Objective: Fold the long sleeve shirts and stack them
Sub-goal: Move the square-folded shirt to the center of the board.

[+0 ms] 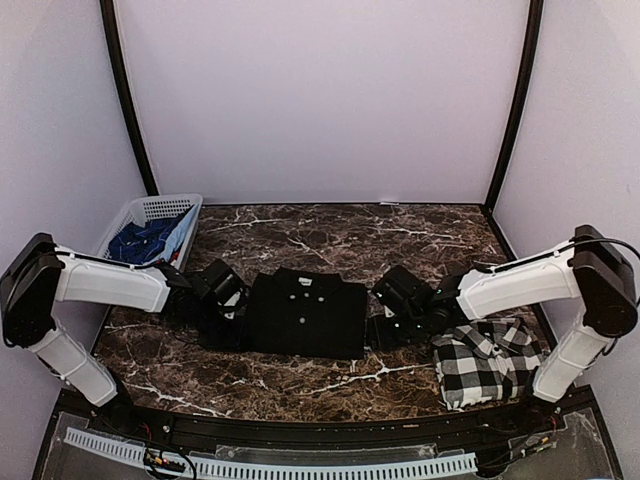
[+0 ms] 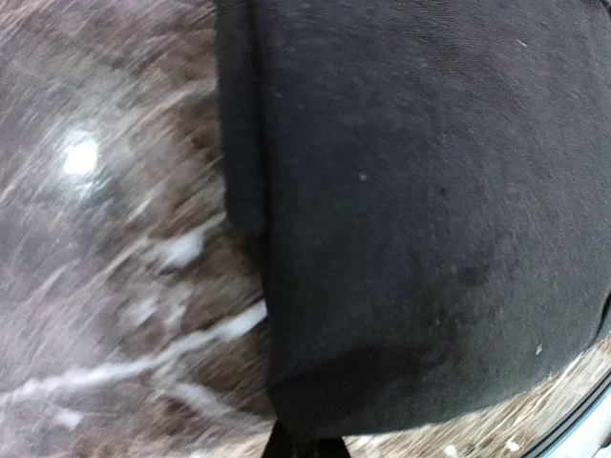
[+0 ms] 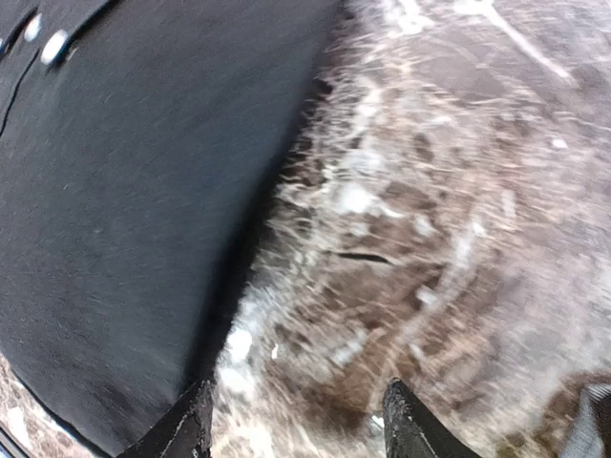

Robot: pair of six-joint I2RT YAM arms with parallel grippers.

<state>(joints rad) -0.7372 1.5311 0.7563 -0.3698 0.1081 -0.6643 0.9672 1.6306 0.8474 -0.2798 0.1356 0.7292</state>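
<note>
A plain black long sleeve shirt with small white buttons lies folded flat at the middle of the marble table. My left gripper is at the shirt's left edge. In the left wrist view its jaws are pinched together at the bottom edge, shut on the black shirt. My right gripper is at the shirt's right edge and stands open over bare marble, its left finger beside the black shirt. A black-and-white checked shirt lies folded at the right front, under the right arm.
A white lattice basket with blue cloth in it stands at the back left. Light walls close in the table on three sides. A black rail runs along the near edge.
</note>
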